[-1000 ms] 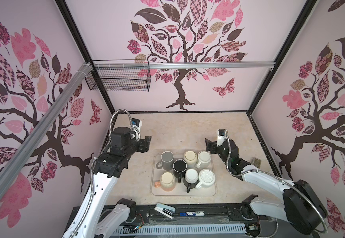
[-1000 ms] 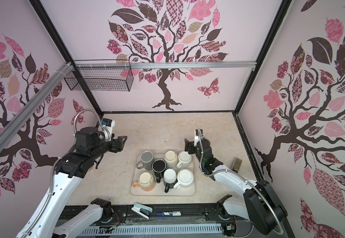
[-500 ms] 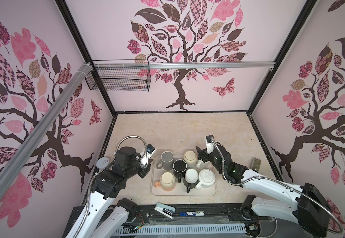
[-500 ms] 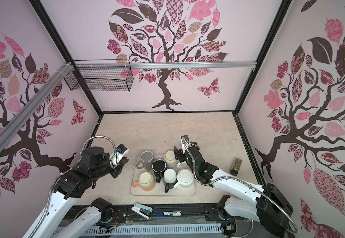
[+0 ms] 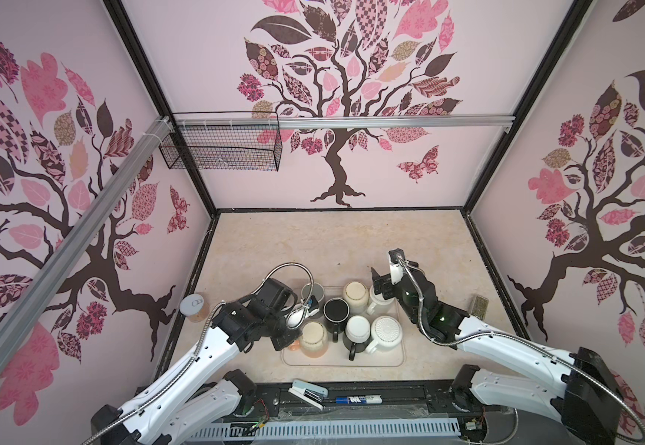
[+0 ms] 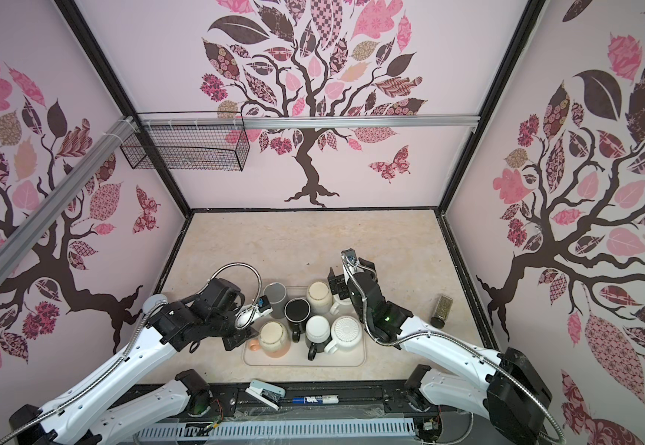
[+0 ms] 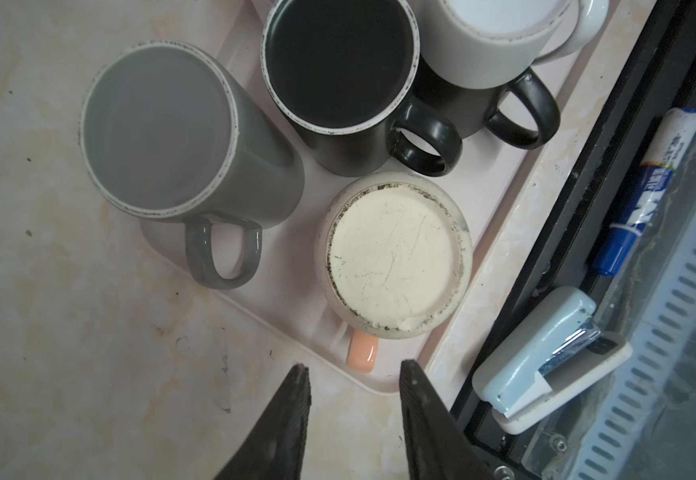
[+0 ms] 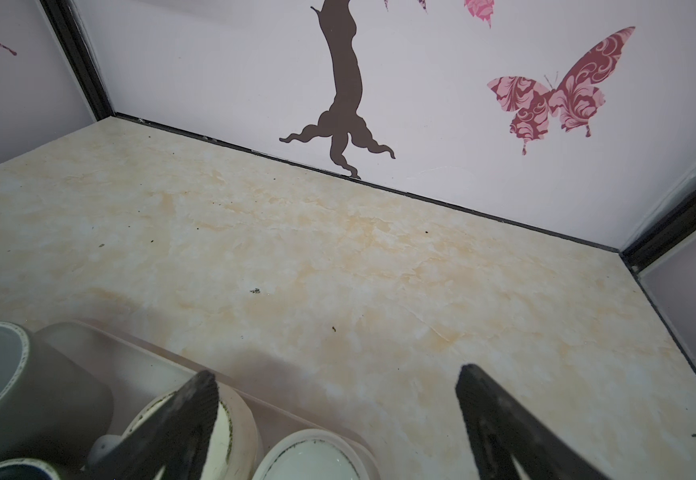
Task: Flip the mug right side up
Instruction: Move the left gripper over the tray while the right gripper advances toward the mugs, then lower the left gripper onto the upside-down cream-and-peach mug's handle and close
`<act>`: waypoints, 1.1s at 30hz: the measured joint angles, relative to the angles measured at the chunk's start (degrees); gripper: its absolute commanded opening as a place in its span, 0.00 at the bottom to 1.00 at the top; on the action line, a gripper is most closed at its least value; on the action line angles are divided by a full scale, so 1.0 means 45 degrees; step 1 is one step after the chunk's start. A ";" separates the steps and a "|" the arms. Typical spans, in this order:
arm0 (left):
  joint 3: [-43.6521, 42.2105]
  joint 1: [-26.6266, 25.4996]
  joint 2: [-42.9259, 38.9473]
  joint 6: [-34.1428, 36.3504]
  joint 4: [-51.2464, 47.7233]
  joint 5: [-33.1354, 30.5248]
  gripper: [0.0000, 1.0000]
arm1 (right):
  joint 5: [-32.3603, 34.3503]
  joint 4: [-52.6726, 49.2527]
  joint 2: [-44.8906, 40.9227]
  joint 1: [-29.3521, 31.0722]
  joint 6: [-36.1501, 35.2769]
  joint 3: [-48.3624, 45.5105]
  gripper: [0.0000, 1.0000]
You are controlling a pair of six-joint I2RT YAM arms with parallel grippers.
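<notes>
Cream mug (image 7: 394,257), peach handle (image 7: 363,353), sits bottom-up at the lower left corner of the tray (image 5: 351,362), low and centre in both top views. It is packed in with other mugs (image 5: 357,329) that look base-up too. Just off that handle hangs the left gripper (image 7: 354,368), fingers apart and empty, lined up with it. My guess is the handle is the one part jutting clear of the crowd. Over the tray's upper right corner the right gripper (image 8: 336,371) is spread wide, holding nothing, likely ready to help.

Beige marbled tabletop (image 5: 332,246): pale pink plastic tray (image 5: 386,358) at 6 o'clock; white-lidded jar (image 5: 194,307) at 8; small glass spice jar (image 5: 479,304) at 4.
</notes>
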 measured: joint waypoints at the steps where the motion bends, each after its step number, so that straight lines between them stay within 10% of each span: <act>1: -0.0015 -0.0010 -0.0005 -0.0015 -0.0029 0.0010 0.41 | 0.0015 0.0019 0.0000 0.0000 -0.0024 -0.0010 0.93; 9: -0.0141 -0.0160 0.0646 -0.0053 -0.0112 0.0049 0.29 | 0.0087 0.0340 0.0112 0.0010 -0.0151 -0.0049 0.92; 33: -0.0607 -0.1015 0.3327 -0.0058 0.0277 -0.0058 0.39 | 0.0418 0.0860 0.0359 0.0010 -0.0384 -0.0379 0.93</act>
